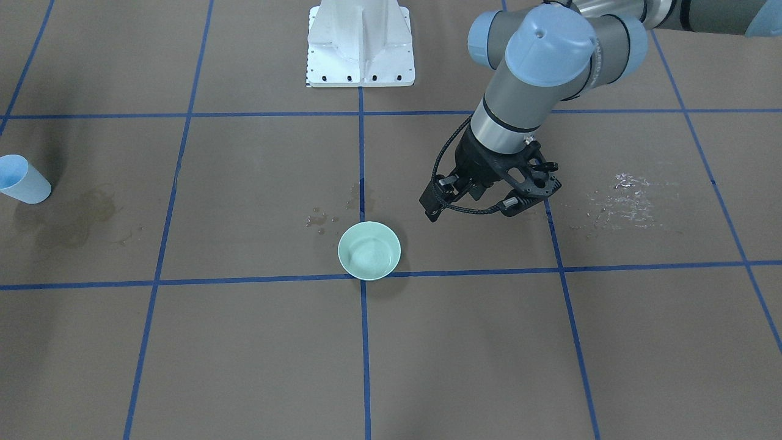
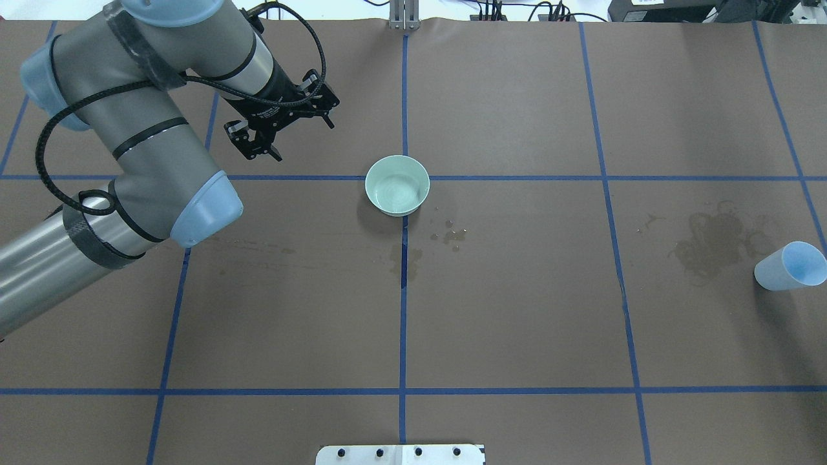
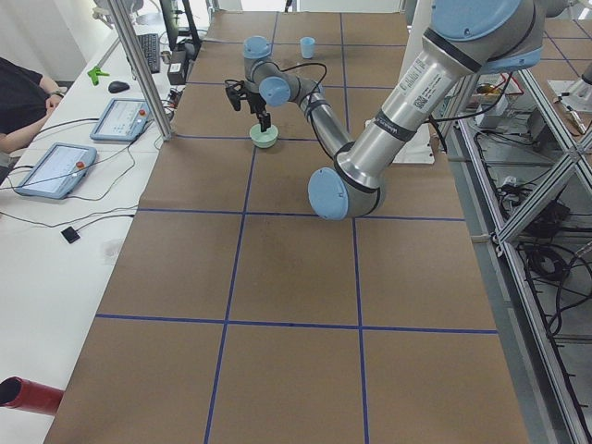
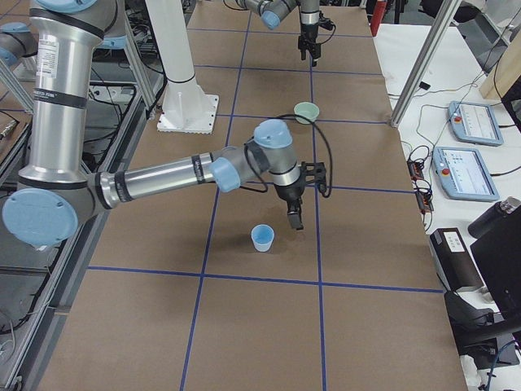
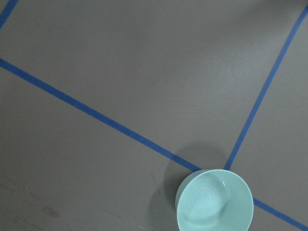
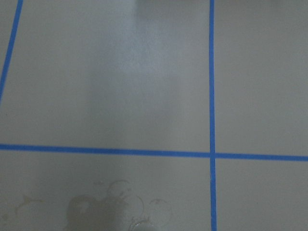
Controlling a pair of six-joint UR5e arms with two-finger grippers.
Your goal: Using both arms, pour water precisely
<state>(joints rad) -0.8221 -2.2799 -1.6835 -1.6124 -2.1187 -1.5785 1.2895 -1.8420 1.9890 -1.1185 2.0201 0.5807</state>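
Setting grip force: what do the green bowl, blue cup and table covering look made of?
Bowl: probably glazed ceramic; glossy pale green, faint rings inside.
Cup: thin-walled, matte pale blue; plastic or paper, cannot tell.
Table covering: brown matte paper, it seems; blotchy dark stains look soaked in.

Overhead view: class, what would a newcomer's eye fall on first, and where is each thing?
The big left arm fills the upper left, its tool holding nothing, just left of a green bowl at mid-table. Far off at the right edge stands a blue cup, beside a dark stain on the brown cover.
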